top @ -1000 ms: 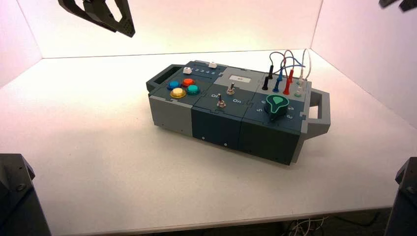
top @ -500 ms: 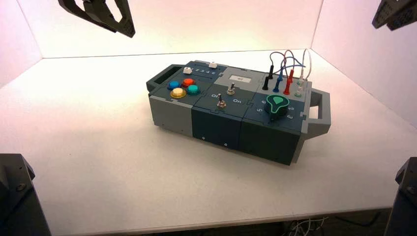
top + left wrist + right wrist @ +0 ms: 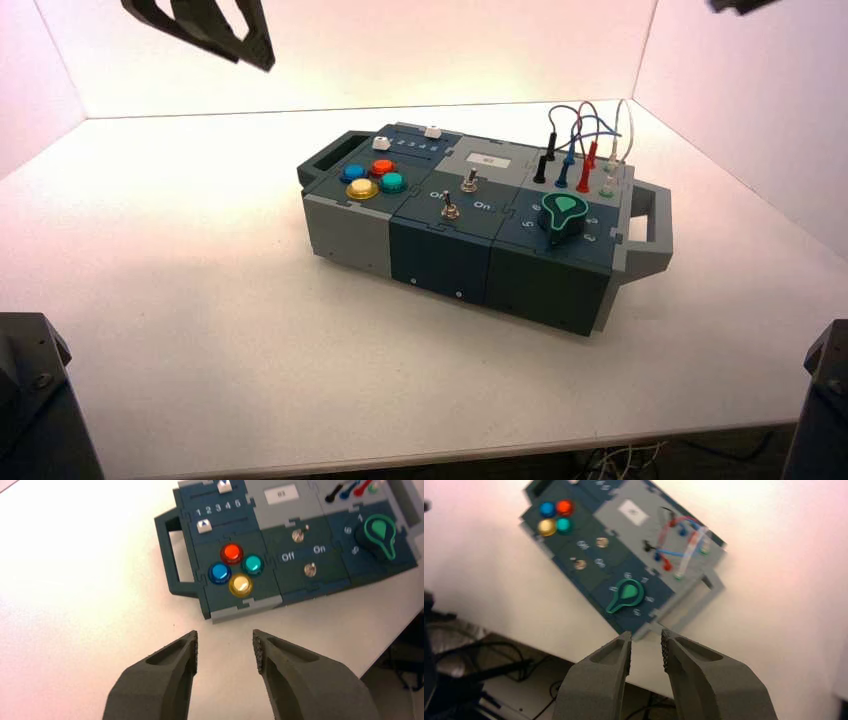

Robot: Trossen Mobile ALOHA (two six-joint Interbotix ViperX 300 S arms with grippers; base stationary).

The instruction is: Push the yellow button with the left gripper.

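Observation:
The yellow button (image 3: 362, 188) sits at the front of a four-button cluster on the left end of the box (image 3: 440, 255). It also shows in the left wrist view (image 3: 240, 585) and the right wrist view (image 3: 547, 527). My left gripper (image 3: 255, 50) hangs high above the table, to the far left of the box and well clear of it. In its wrist view the left gripper (image 3: 225, 650) is open and empty, over bare table short of the box. My right gripper (image 3: 646, 650) is open and empty, high off the box's right end.
Around the yellow button are an orange-red button (image 3: 232, 553), a teal button (image 3: 252, 564) and a blue button (image 3: 219, 573). Two toggle switches (image 3: 451, 209), a green knob (image 3: 562, 213) and plugged wires (image 3: 580, 150) fill the rest of the box. White walls enclose the table.
The right gripper moved further into the top right corner of the high view, then almost out of it. The left gripper has barely shifted. The box has not moved.

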